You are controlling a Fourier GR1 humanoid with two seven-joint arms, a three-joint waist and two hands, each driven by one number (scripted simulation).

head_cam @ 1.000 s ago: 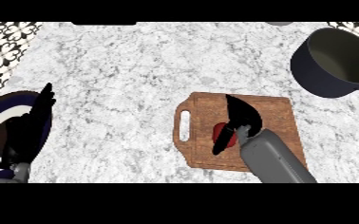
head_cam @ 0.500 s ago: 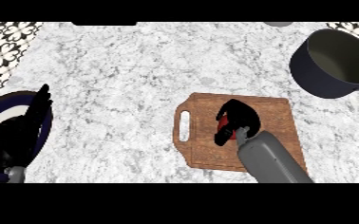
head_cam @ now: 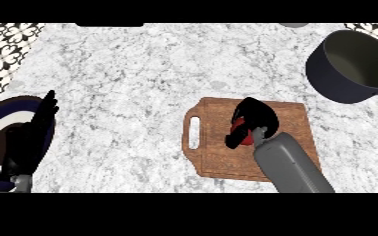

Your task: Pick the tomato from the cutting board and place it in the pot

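The right hand curls round the tomato, pinching it over the cutting board; only a red sliver shows beneath the fingers, the rest hidden. One pot stands well apart, up and to the right of that hand, its far side cut off by the edge. The left hand rests with fingers straight at the left edge, over one dark plate. Since half a second ago, the right hand has shifted slightly upward on the board.
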